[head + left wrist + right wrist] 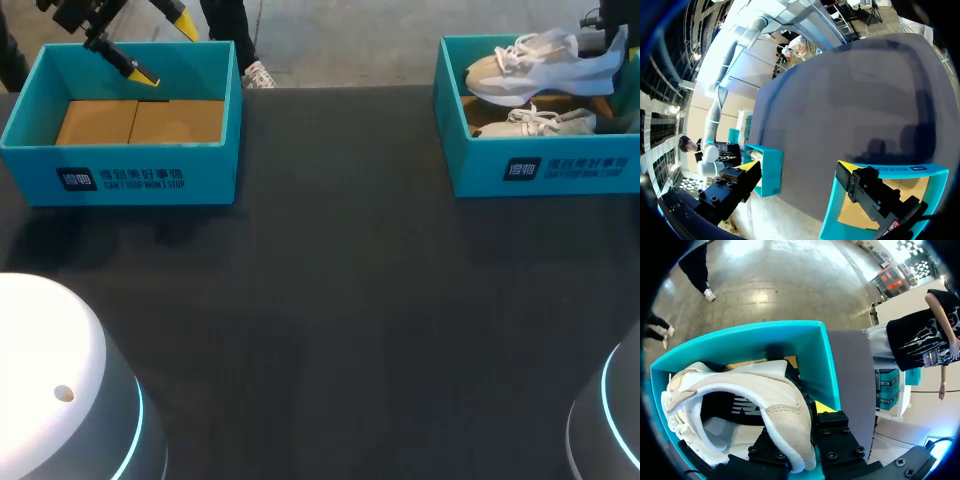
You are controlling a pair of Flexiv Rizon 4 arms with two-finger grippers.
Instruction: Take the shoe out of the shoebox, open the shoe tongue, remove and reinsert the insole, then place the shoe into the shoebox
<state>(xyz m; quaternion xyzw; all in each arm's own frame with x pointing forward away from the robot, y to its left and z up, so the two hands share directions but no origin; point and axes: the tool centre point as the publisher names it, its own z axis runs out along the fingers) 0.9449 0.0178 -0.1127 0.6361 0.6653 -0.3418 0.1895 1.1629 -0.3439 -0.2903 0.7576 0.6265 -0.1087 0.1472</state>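
Head view: spare shoe (535, 122) beneath upper shoe (540, 65)

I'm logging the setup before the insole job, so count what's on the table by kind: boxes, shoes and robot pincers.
Teal shoeboxes: 2, left shoebox and right shoebox
White shoes: 2, upper shoe and lower shoe
Pincers: 2, left pincer and right pincer
Total: 6
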